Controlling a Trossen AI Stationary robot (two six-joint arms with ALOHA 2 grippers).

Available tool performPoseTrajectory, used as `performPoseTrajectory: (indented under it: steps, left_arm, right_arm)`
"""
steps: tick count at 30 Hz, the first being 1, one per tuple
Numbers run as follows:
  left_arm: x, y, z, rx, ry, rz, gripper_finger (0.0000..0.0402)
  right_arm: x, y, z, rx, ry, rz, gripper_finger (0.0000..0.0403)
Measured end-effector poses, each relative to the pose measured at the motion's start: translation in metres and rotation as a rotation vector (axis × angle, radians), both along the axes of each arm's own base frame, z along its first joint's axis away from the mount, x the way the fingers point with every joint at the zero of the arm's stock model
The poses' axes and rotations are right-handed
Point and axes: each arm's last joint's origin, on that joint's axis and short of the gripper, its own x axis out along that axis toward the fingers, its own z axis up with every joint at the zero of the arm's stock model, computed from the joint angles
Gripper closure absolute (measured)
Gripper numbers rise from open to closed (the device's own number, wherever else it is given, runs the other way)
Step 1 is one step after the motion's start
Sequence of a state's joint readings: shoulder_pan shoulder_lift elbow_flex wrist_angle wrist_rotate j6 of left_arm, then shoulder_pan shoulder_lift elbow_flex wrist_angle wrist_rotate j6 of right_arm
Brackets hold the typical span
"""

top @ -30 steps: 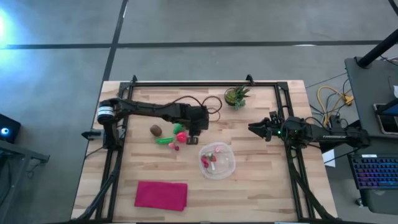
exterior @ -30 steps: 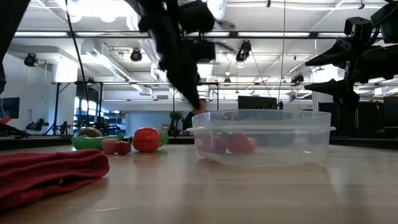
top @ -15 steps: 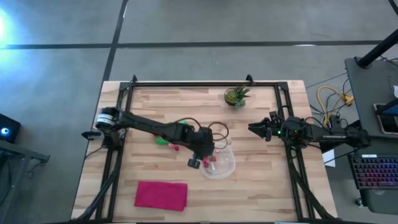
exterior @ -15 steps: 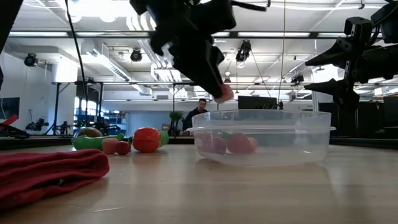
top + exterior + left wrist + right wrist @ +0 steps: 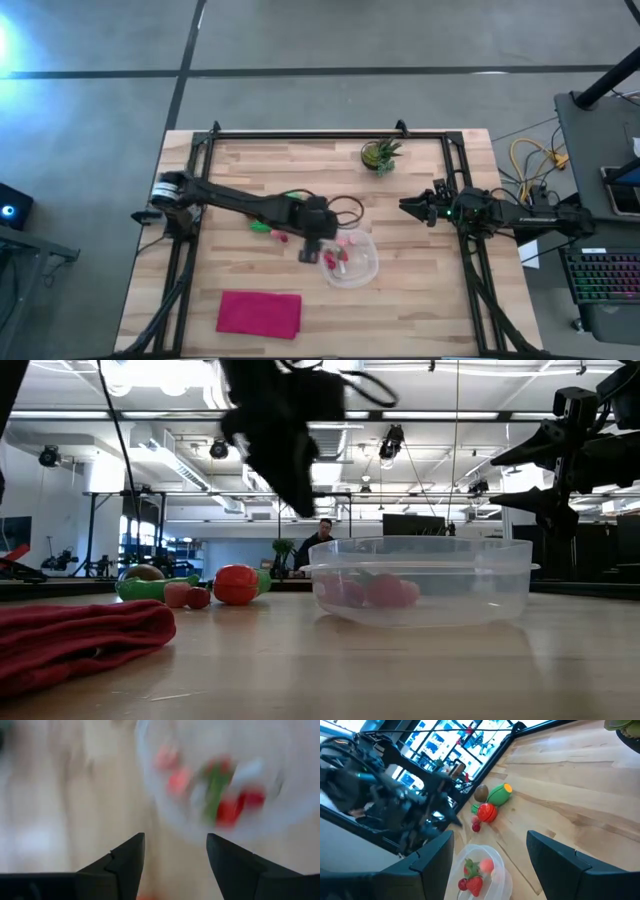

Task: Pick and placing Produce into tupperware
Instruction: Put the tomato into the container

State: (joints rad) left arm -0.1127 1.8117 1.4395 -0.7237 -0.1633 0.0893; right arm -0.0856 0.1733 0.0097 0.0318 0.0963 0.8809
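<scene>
The clear tupperware [image 5: 362, 268] stands on the table a little right of centre, with red, pink and green produce lying in it [image 5: 474, 881]. More produce lies to its left: a brown oval [image 5: 481, 793], a green piece [image 5: 499, 794], a red round piece [image 5: 236, 584] and small pink ones [image 5: 178, 595]. My left gripper [image 5: 308, 251] hovers open and empty above the table at the tupperware's left rim [image 5: 175, 837]. My right gripper [image 5: 408, 207] waits open, raised near the table's right side.
A folded magenta cloth [image 5: 260, 312] lies near the table's near edge, left of the tupperware. A small potted plant [image 5: 380, 155] stands by the far edge. Black frame rails [image 5: 300, 135] border the table. A person [image 5: 322, 540] sits far off in the room.
My left gripper carried a pink piece from the loose produce toward the near edge, over the tupperware's left rim. The piece is gone from its tips now and a further pink piece lies inside. The gripper has since drawn back slightly.
</scene>
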Motion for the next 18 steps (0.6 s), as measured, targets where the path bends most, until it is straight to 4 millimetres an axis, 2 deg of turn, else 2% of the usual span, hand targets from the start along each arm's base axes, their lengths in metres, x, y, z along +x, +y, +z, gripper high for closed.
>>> performPoseTrajectory:
  steps: [5, 9, 13, 18]
  left_arm:
    - [-0.04, 0.022, 0.004, 0.075, 0.224, -0.008, 0.0205]
    - [-0.058, 0.035, 0.005, 0.083, 0.211, -0.001, 0.0205]
    - [-0.063, 0.037, -0.003, 0.103, 0.139, 0.021, 0.0194]
    - [-0.064, 0.038, -0.007, 0.142, 0.085, 0.011, 0.0153]
  right_arm:
    - [0.0, 0.0, 0.0, -0.003, 0.002, 0.0, 0.0161]
    - [0.0, 0.0, 0.0, -0.016, 0.005, 0.002, 0.0161]
    - [0.0, 0.0, -0.001, -0.016, 0.012, 0.002, 0.0161]
    - [0.0, 0.0, -0.001, -0.016, 0.018, 0.004, 0.0161]
